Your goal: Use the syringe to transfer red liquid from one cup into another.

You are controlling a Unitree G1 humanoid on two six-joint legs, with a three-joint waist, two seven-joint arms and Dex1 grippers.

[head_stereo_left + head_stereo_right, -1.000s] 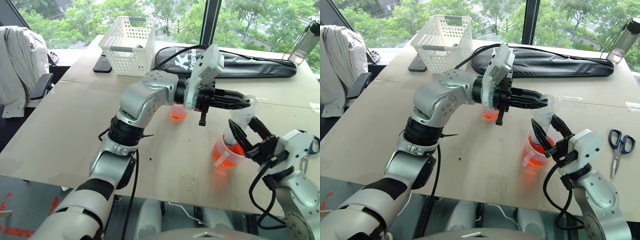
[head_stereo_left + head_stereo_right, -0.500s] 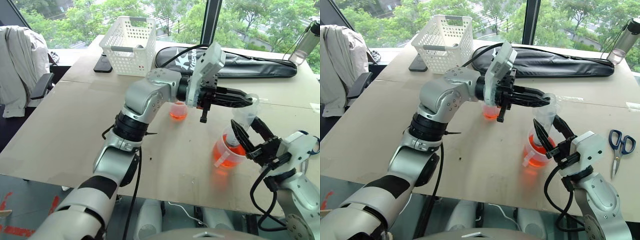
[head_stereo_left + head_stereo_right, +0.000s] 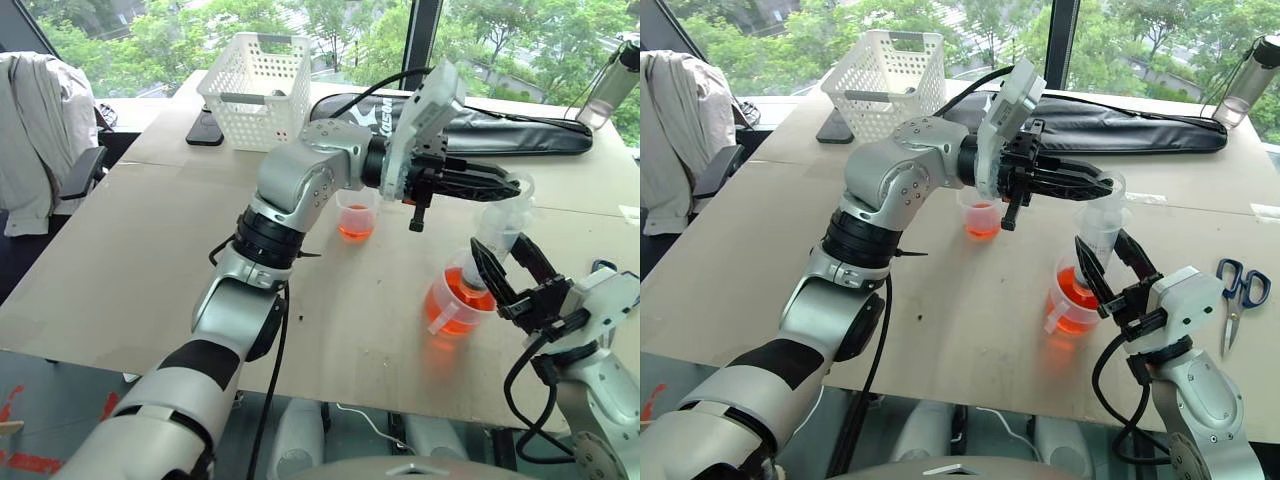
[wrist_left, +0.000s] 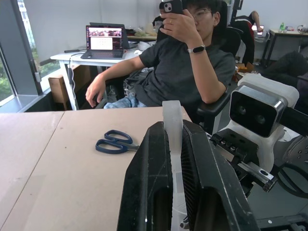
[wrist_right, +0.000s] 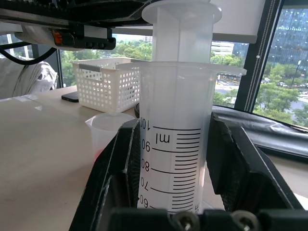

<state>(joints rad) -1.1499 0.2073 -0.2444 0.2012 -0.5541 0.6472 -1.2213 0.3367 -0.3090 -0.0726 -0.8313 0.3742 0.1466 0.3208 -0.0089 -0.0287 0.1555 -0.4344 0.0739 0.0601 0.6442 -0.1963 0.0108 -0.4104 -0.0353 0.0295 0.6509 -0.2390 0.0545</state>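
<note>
- The right gripper (image 3: pixel 503 268) has its two black fingers closed on the barrel of the syringe (image 3: pixel 490 240), holding it upright. In the right wrist view the scale marks on the barrel sit between the fingers.
- The nozzle end of the syringe goes down into the big cup (image 3: pixel 452 303), which stands on the table (image 3: pixel 120 250) just below and in front of the right gripper.
- The red liquid (image 3: pixel 450 312) fills the lower part of the big cup; how much is inside the syringe cannot be told.
- The left gripper (image 3: pixel 505 186) reaches across from the left, fingers pointing level, directly above the right gripper. Its fingers are pressed narrow on the white plunger (image 4: pixel 172 126), a thin white strip between them in the left wrist view.
- The small cup (image 3: pixel 356 215) stands on the table below the left wrist, well to the left of the right gripper, apart from the big cup. It has a little red liquid at its bottom.
- Beyond the left arm are a white basket (image 3: pixel 258 88) and a long black bag (image 3: pixel 520 130).
- Blue-handled scissors (image 3: pixel 1238 285) lie on the table to the right of the right gripper.
- A seated person (image 4: pixel 187 67) holding up a phone shows past the left gripper's fingers.
</note>
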